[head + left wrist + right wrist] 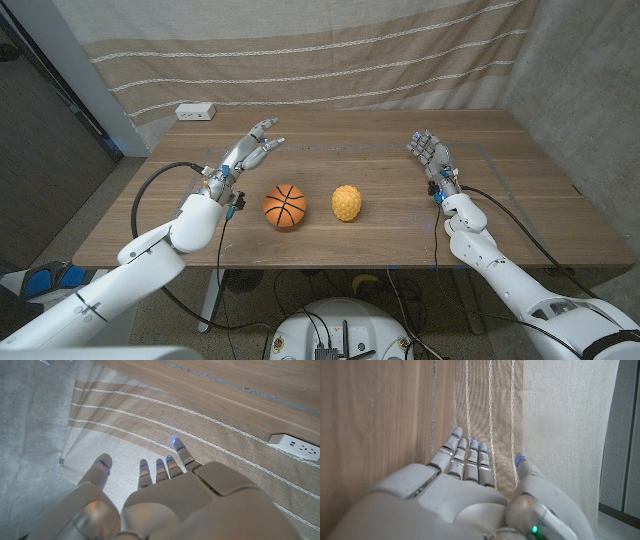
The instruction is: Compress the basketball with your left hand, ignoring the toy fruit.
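Two small round things lie near the middle of the wooden table (400, 215): an orange basketball with black seams (284, 206) and, just beside it toward the robot's right, a bumpy yellow toy fruit (347, 202), the two not touching. Left of the ball and a little farther back, the white left hand (254, 142) is raised with its fingers (174, 455) spread and reaching forward, holding nothing and well clear of the ball. Over at the table's other side the white right hand (429, 152) is likewise unclenched and empty, fingers (471, 457) straight and close together; whether its edge touches the wood is hard to judge from here. Behind the table hangs a beige striped curtain (330, 55), and a white power strip (196, 112) sits at the far left corner.
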`<state>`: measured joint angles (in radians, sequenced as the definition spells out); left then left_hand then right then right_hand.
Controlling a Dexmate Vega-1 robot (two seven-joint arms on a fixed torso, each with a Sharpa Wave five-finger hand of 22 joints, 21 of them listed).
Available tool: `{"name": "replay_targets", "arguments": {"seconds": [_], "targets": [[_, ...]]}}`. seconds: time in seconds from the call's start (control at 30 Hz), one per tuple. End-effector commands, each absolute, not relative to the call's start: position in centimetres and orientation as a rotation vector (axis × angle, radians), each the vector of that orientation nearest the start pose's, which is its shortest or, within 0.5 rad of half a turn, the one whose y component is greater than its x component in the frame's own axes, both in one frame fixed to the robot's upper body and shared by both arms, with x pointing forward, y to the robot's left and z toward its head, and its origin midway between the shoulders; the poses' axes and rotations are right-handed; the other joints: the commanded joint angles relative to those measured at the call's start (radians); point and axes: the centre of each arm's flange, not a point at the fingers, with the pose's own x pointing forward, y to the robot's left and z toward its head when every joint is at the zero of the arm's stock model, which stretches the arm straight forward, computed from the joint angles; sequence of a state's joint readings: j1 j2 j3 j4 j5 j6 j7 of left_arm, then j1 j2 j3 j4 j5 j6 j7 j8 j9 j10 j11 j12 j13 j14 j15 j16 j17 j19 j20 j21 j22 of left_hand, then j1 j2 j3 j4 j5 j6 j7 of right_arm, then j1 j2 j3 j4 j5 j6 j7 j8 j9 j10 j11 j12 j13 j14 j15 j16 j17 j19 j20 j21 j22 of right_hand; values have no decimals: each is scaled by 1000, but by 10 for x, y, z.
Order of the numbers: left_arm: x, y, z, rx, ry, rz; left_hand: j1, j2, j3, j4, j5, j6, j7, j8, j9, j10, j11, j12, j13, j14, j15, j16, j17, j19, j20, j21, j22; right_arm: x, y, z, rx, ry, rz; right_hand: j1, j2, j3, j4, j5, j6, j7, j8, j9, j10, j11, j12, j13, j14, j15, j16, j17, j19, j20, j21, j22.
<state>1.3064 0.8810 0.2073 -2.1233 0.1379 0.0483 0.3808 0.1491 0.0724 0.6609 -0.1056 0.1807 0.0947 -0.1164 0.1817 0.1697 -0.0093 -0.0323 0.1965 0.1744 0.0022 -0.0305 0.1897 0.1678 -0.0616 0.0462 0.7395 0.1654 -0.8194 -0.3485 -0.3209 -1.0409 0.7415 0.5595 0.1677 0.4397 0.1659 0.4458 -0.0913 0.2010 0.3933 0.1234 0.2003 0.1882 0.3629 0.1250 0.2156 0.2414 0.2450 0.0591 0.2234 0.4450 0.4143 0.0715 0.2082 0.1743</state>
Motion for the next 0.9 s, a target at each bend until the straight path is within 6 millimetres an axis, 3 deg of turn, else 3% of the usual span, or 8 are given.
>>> {"name": "replay_targets", "arguments": {"seconds": [0.03, 0.9], "targets": [[462, 248, -9, 950, -836, 95, 5, -13, 3, -14, -3, -6, -12, -3, 4, -3, -16, -1, 4, 4, -7, -1, 2, 7, 1, -6, 3, 655, -299, -71, 250, -728, 188, 1, -5, 6, -7, 7, 8, -1, 1, 3, 7, 1, 3, 1, 9, -1, 3, 1, 6, 0, 7, 4], [435, 224, -9, 1191, -826, 215, 7, -17, -9, -39, -6, -11, -31, -3, 4, 2, -24, 0, 4, 14, -9, 0, 3, 17, 3, -24, 4, 637, -311, -85, 266, -764, 182, -3, -5, 3, -15, 9, 10, 0, 0, 3, 11, 3, 3, -2, 9, 1, 2, -4, 7, 1, 5, 4]]}}
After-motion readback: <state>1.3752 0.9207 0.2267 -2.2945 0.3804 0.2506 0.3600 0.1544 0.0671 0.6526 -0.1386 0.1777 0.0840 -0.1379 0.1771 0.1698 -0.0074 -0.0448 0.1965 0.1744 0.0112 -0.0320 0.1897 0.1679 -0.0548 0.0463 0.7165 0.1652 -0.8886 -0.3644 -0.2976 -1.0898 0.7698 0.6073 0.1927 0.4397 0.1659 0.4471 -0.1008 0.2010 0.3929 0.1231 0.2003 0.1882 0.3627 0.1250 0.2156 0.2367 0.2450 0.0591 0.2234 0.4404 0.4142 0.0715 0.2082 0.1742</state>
